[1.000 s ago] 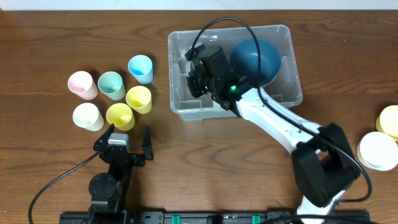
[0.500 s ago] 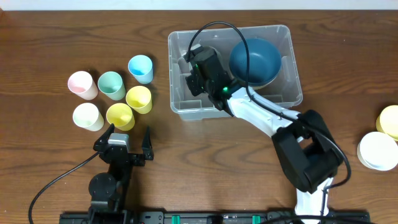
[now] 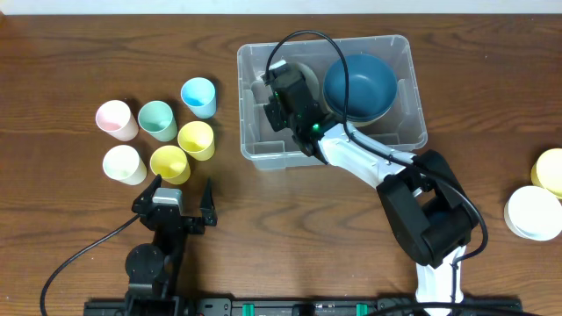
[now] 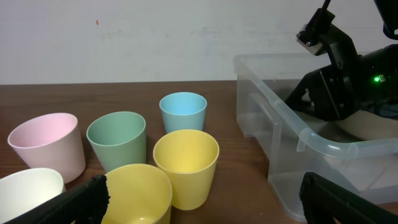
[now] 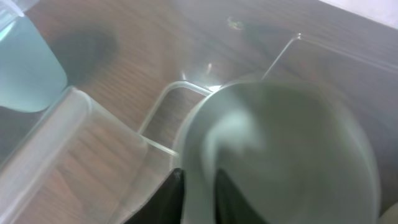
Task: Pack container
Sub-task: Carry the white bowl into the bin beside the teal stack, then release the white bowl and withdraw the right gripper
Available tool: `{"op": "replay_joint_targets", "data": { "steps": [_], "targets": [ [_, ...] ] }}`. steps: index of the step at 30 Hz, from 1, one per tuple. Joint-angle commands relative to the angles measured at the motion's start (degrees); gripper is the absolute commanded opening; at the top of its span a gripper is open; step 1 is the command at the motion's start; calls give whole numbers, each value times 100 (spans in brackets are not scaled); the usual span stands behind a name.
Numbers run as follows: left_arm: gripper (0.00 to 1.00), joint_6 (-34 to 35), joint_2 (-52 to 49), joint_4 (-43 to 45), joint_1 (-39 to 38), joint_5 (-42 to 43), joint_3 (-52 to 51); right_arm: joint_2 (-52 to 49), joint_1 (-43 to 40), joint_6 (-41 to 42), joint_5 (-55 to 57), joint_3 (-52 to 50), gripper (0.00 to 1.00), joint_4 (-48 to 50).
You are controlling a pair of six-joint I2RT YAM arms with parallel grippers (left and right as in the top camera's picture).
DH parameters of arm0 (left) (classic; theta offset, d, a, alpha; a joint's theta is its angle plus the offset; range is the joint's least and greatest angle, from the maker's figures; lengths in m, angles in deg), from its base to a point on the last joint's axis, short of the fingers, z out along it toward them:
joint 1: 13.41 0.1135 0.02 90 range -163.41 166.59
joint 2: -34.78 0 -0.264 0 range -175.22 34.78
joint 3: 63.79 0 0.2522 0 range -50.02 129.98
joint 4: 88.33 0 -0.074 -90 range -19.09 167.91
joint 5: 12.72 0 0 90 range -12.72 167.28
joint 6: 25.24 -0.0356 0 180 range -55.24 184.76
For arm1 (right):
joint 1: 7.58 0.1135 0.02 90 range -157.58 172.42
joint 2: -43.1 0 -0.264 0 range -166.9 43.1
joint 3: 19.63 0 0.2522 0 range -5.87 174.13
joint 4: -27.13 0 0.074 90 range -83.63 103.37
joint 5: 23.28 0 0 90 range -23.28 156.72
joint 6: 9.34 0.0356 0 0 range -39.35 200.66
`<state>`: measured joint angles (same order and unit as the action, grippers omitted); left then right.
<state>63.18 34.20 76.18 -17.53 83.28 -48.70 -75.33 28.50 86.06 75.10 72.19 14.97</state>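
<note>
Changed: right arm's elbow has swung left, closer to the container's near wall; its wrist sits slightly nearer the container's left end.
Container: one large clear rectangular plastic container (image 3: 263, 156), at the far edge of the wooden table (image 3: 290, 237), right of centre.
Orientation: open top faces up; long axis runs along the far edge, left to right.
Contents: one dark blue round bowl (image 3: 360, 86), tilted in the right half; one pale grey-green round plastic vessel (image 5: 280, 155) in the left half.
Right gripper (image 5: 199, 190): inside the container, one finger on each side of the vessel's rim; whether they press on it cannot be told.
Left gripper (image 3: 179, 195): fingers wide apart, holding nothing, near the table's near edge.
Cups: six plastic cups near the left edge: pink cup (image 3: 117, 119), mint cup (image 3: 158, 120), light blue cup (image 3: 198, 96), two yellow cups (image 3: 196, 140), white cup (image 3: 124, 164).
Right edge: one yellow round item (image 3: 551, 171), one white round item (image 3: 533, 212).
</note>
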Motion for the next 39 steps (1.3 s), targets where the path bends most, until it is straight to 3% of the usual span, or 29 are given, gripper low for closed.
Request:
{"op": "replay_joint_targets", "data": {
  "steps": [1, 11, 17, 23, 31, 35, 39],
  "targets": [
    [98, -74, 35, -186, 35, 68, -109, -35, -31, -33, 131, 68, 23, 33],
    [98, -74, 35, -186, 35, 70, -109, 15, -26, -105, 129, 225, 37, -81],
    [98, -74, 35, -186, 35, 70, -109, 634, 98, -164, 129, 1222, 41, -1705],
    [98, -74, 35, -186, 35, 68, -109, 1633, -96, 245, 319, 1923, 54, -3501],
    [98, -74, 35, -186, 35, 68, -109, 2789, -1349, 1176, 791, 1923, 65, -5541],
    [98, -74, 35, -186, 35, 68, -109, 2855, -2249, 1604, 791, 1915, 66, -6522],
    [98, -74, 35, -186, 35, 70, -109, 2830, -3071, 1705, 758, 1648, 66, -6824]
  ]
}}
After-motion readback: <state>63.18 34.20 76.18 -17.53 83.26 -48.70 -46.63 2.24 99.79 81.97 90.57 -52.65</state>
